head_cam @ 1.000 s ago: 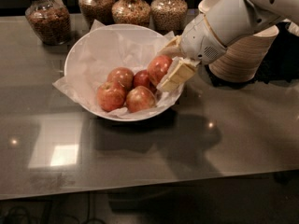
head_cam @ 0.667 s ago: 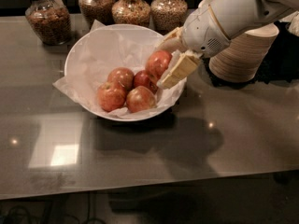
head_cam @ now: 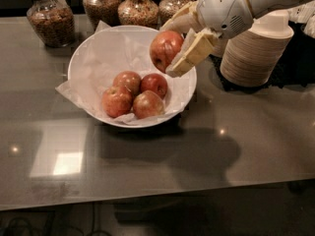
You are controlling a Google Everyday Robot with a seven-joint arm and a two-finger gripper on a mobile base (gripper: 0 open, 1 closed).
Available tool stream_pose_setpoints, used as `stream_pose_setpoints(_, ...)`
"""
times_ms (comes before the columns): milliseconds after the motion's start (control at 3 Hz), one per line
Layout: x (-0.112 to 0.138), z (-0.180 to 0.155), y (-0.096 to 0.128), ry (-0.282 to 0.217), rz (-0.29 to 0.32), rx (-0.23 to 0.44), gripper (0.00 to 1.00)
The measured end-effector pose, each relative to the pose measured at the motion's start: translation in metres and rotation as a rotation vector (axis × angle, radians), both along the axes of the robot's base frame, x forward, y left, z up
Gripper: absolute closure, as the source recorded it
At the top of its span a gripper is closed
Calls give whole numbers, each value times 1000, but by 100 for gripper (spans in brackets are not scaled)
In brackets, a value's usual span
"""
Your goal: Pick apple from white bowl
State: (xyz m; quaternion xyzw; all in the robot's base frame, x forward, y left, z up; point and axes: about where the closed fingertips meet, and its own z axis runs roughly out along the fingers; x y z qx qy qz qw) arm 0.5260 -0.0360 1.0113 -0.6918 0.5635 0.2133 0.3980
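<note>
The large glossy red apple (head_cam: 165, 50) hangs in the air above the right side of the white bowl (head_cam: 91, 48), clear of the fruit below. My gripper (head_cam: 173, 47) is shut on it, one tan finger (head_cam: 193, 54) on its right side and the other behind it. The wide, shallow bowl is lined with crinkled white paper and holds several smaller apples (head_cam: 134, 94) near its front. My white arm (head_cam: 236, 6) reaches in from the upper right.
A tall stack of tan paper bowls (head_cam: 256, 50) with a white top stands right of the bowl, just under my arm. Several glass jars (head_cam: 49, 18) of grains or nuts line the back edge. The dark glossy table (head_cam: 147, 156) stretches toward the front.
My gripper has risen with the apple in it, from among the other apples to well above the bowl's right rim. The other apples have stayed in place.
</note>
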Motion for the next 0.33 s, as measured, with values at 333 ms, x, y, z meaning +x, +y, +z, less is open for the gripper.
stream_pose_setpoints(333,0,0,0,0,0,0,100)
